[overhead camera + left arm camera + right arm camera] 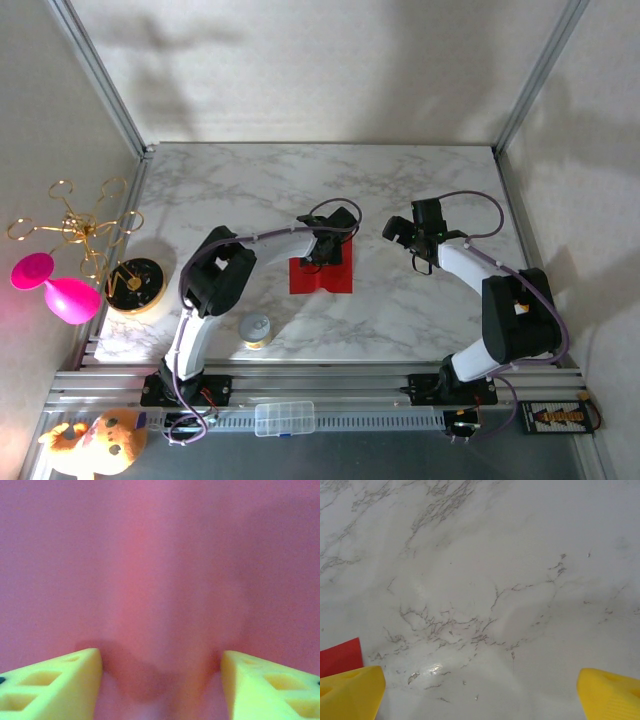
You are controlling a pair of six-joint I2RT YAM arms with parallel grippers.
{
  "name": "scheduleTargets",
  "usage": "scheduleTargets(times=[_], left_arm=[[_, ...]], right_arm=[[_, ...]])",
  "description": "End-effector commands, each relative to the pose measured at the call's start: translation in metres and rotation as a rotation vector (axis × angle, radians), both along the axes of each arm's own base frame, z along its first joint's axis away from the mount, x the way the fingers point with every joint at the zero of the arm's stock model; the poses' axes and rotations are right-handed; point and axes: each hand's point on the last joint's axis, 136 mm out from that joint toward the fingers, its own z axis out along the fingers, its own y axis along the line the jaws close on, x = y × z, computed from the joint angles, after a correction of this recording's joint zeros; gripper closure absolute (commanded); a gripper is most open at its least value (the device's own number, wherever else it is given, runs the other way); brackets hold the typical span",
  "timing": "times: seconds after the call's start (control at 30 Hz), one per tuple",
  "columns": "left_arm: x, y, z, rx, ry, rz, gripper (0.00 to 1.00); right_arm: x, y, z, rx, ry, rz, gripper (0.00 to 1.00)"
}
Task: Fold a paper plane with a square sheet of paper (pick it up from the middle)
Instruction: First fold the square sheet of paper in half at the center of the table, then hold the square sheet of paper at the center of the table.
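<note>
Left arm [275,240] and right arm [462,262]: white links, black joints.
Purplish cables loop along each; yellow fingers [55,680], seemingly plastic, with square cut-outs.

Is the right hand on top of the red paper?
No, the right hand is over the bare marble table, and the red paper lies apart from it, off to one side.

Matt paper on a glossy marbled top

The square sheet of paper [320,280] is thin, smooth, matt red; the table [485,580] is white, grey-veined marble-look, glossy; the left gripper [161,685] has fingers [55,680] of matt yellow plastic; the frame rails [100,80] are dull silver metal; the box [284,418] is clear plastic.
</note>
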Motion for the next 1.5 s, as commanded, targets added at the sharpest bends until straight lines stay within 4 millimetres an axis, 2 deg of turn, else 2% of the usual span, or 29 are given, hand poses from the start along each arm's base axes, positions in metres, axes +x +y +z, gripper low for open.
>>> scheduleTargets(times=[0.0, 0.1, 0.17, 0.3, 0.37, 0.43, 0.57, 0.7, 0.8, 1.03, 1.07, 1.17, 1.33, 1.47], left_arm=[[-0.012, -0.008, 0.009, -0.095, 0.043, -0.007, 0.5], [-0.008, -0.025, 0.042, -0.238, 0.005, -0.034, 0.65], [-0.007, -0.038, 0.066, -0.367, -0.007, -0.057, 0.72], [-0.005, -0.053, 0.111, -0.586, -0.061, -0.097, 0.76], [-0.006, -0.055, 0.12, -0.663, -0.069, -0.105, 0.77], [-0.004, -0.051, 0.118, -0.706, -0.068, -0.094, 0.78], [-0.004, -0.044, 0.098, -0.737, -0.047, -0.083, 0.78], [0.001, -0.028, 0.067, -0.668, -0.031, -0.051, 0.78], [0.001, -0.017, 0.049, -0.616, -0.029, -0.047, 0.78], [-0.001, 0.004, 0.028, -0.515, -0.024, -0.07, 0.78], [-0.002, 0.006, 0.025, -0.505, -0.023, -0.07, 0.78], [-0.002, 0.014, 0.017, -0.464, -0.017, -0.058, 0.78], [-0.002, 0.019, 0.009, -0.432, -0.007, -0.056, 0.79], [-0.002, 0.019, 0.005, -0.418, 0.0, -0.065, 0.79]], right_arm=[[0.004, 0.001, 0.003, 0.021, 0.0, -0.009, 0.01], [0.004, 0.001, 0.006, 0.029, -0.01, -0.014, 0.01], [0.005, 0.001, 0.009, 0.039, -0.025, -0.021, 0.01], [0.006, 0.003, 0.024, 0.097, -0.093, -0.027, 0.01], [0.006, 0.005, 0.032, 0.132, -0.134, -0.018, 0.01], [0.006, 0.013, 0.042, 0.185, -0.174, 0.023, 0.01], [0.004, 0.037, 0.062, 0.289, -0.247, 0.154, 0.03], [-0.003, 0.065, 0.062, 0.394, -0.236, 0.299, 0.1], [-0.011, 0.085, 0.053, 0.461, -0.191, 0.401, 0.26], [-0.025, 0.12, 0.024, 0.489, -0.077, 0.485, 0.47], [-0.026, 0.126, 0.02, 0.489, -0.061, 0.501, 0.53], [-0.03, 0.143, 0.007, 0.484, 0.003, 0.535, 0.64], [-0.034, 0.166, -0.01, 0.461, 0.083, 0.581, 0.75], [-0.035, 0.175, -0.027, 0.412, 0.142, 0.588, 0.81]])
